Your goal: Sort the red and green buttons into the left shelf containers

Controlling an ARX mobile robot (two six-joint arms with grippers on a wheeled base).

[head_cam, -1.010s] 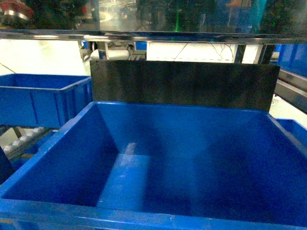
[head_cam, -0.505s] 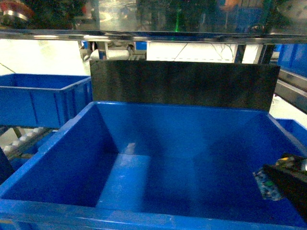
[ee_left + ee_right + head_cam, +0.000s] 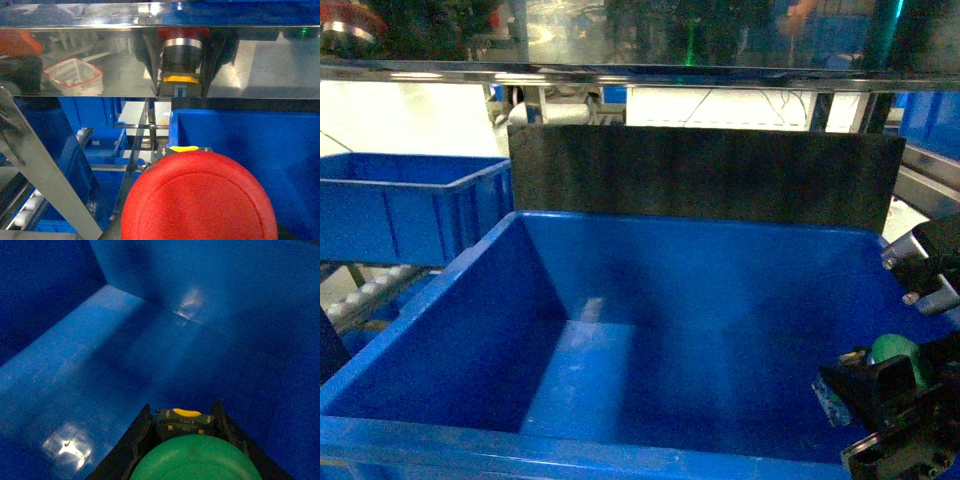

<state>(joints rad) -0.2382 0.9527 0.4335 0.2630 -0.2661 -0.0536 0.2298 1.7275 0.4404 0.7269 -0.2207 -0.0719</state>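
Observation:
A green button (image 3: 195, 460) with a dark base and a yellow tab sits between the dark fingers (image 3: 134, 445) of my right gripper (image 3: 182, 412), which is opening. It hangs over the inside of the large blue bin (image 3: 100, 340). In the head view that gripper (image 3: 880, 385) and the green cap (image 3: 893, 349) are at the bin's (image 3: 415, 315) right wall. A red button (image 3: 200, 200) fills the bottom of the left wrist view and hides most of my left gripper (image 3: 183, 150), which is shut on it. A blue bin (image 3: 250, 135) lies just behind, to the right.
A second blue bin (image 3: 410, 205) stands at the left, with a roller track (image 3: 360, 295) below it. A black panel (image 3: 705, 175) rises behind the centre bin. A shiny steel shelf beam (image 3: 90, 55) runs overhead and mirrors the red button held between fingers.
My right gripper with the green button has come into the head view from the lower right and moved down and left over the bin's right side.

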